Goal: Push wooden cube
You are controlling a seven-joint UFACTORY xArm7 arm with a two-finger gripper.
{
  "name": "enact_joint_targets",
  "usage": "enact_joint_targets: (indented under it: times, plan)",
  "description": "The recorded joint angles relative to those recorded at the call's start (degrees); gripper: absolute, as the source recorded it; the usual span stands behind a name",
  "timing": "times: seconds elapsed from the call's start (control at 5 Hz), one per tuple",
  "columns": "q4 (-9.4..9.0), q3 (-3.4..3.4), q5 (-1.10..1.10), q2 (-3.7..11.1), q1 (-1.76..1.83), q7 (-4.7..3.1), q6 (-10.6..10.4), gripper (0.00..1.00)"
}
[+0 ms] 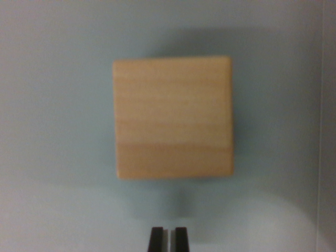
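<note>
A light wooden cube fills the middle of the wrist view, slightly blurred, resting on a pale blue-grey surface. Only its top face shows, with a darker band of grain along the near edge. My gripper pokes in at the bottom edge, its two black fingertips nearly together with only a thin pale gap between them and nothing held. The tips stand just below the cube's near edge, apart from it by a short stretch of bare surface.
The pale surface spreads around the cube on all sides. A faint vertical line runs down near the wrist view's right edge. A soft shadow lies between cube and fingertips.
</note>
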Motion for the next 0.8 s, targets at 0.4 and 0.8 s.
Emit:
enact_joint_targets:
  times: [0.4,0.8]
  plan:
    - [2.33,0.20,0.18,1.49,0.10,0.23,0.86,1.00]
    - [4.70,0.40,0.36,3.00,0.19,0.47,1.73,1.00]
